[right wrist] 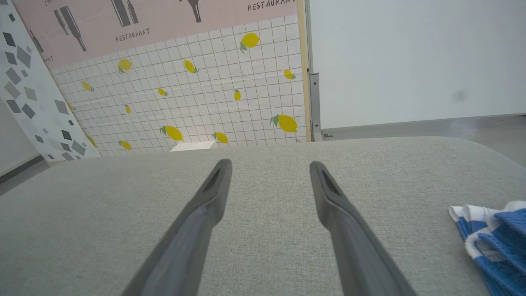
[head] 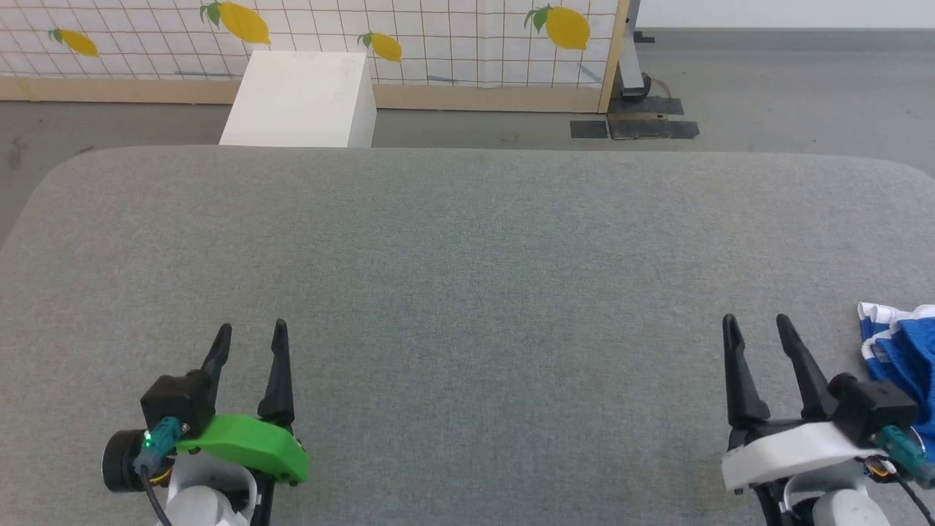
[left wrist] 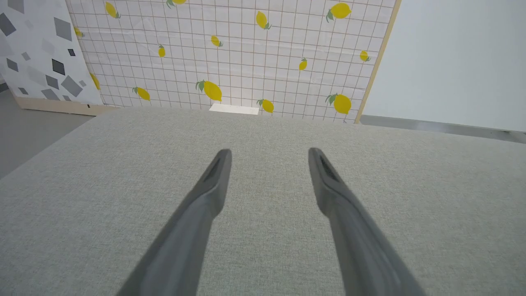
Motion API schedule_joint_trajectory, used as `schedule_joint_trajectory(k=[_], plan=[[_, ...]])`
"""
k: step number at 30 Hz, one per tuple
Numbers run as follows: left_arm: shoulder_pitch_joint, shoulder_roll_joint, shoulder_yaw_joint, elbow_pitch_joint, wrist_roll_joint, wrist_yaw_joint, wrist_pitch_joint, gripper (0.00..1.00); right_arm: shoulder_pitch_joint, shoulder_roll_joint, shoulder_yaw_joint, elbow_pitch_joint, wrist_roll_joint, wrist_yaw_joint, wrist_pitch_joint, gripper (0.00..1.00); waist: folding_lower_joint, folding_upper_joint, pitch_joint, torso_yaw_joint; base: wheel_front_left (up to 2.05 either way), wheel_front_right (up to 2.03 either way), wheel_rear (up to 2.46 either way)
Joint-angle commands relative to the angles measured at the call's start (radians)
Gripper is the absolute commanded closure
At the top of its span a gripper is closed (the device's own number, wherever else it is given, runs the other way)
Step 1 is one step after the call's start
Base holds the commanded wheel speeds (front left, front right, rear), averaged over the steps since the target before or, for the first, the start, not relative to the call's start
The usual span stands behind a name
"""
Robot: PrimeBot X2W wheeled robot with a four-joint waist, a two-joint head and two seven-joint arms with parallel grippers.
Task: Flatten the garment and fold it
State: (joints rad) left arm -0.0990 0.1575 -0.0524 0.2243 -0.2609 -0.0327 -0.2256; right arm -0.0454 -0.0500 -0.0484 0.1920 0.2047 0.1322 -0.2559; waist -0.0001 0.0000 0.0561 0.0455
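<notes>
The garment [head: 902, 351], bright blue fabric with white edge stripes, lies crumpled at the right edge of the grey table [head: 467, 277], partly cut off by the frame. The right wrist view has the garment [right wrist: 497, 242] at its lower right. My right gripper [head: 756, 325] hovers just left of it, open, nothing between its fingers, apart from the cloth. My left gripper [head: 250, 331] stands open over the table's near left, far from the garment. The wrist views show the left gripper [left wrist: 269, 153] and the right gripper [right wrist: 270, 165] with spread fingers over bare grey cloth.
A white box [head: 299, 98] stands on the floor beyond the table's far edge. A lemon-patterned tiled panel [head: 409, 36] rises behind it. Dark tape patches [head: 632, 128] and a metal stand foot mark the floor at the back right.
</notes>
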Motion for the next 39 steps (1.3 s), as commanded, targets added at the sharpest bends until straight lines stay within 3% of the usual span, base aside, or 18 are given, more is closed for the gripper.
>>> schedule_joint_trajectory(k=[1, 7, 8, 39], plan=[[0.006, -0.002, -0.004, 0.007, 0.014, 0.005, 0.001, 0.0, 0.015, 0.0, 0.002, 0.001, -0.02, -0.002, -0.006, 0.0, 0.0001, 0.0, 0.0, 0.001, 0.0, 0.0, 0.0], [0.0, -0.001, -0.012, 0.025, 0.016, 0.009, -0.005, 0.0, 0.02, 0.0, 0.004, -0.001, -0.031, -0.002, -0.006, 0.0, 0.0001, 0.0, -0.001, 0.003, 0.0, 0.0, 0.0], [0.0, 0.0, -0.012, 0.024, 0.001, 0.003, 0.0, 1.0, 0.007, 0.0, 0.003, -0.001, -0.03, 0.0, 0.001, 1.0, 0.0001, 0.0, -0.001, 0.002, 0.0, 0.0, 0.0], [0.021, -0.023, 0.001, -0.028, 0.052, 0.009, 0.047, 1.0, 0.015, 0.0, 0.013, -0.041, -0.066, 0.0, 0.054, 1.0, 0.0001, 0.0, -0.012, -0.008, 0.0, 0.0, 0.0]])
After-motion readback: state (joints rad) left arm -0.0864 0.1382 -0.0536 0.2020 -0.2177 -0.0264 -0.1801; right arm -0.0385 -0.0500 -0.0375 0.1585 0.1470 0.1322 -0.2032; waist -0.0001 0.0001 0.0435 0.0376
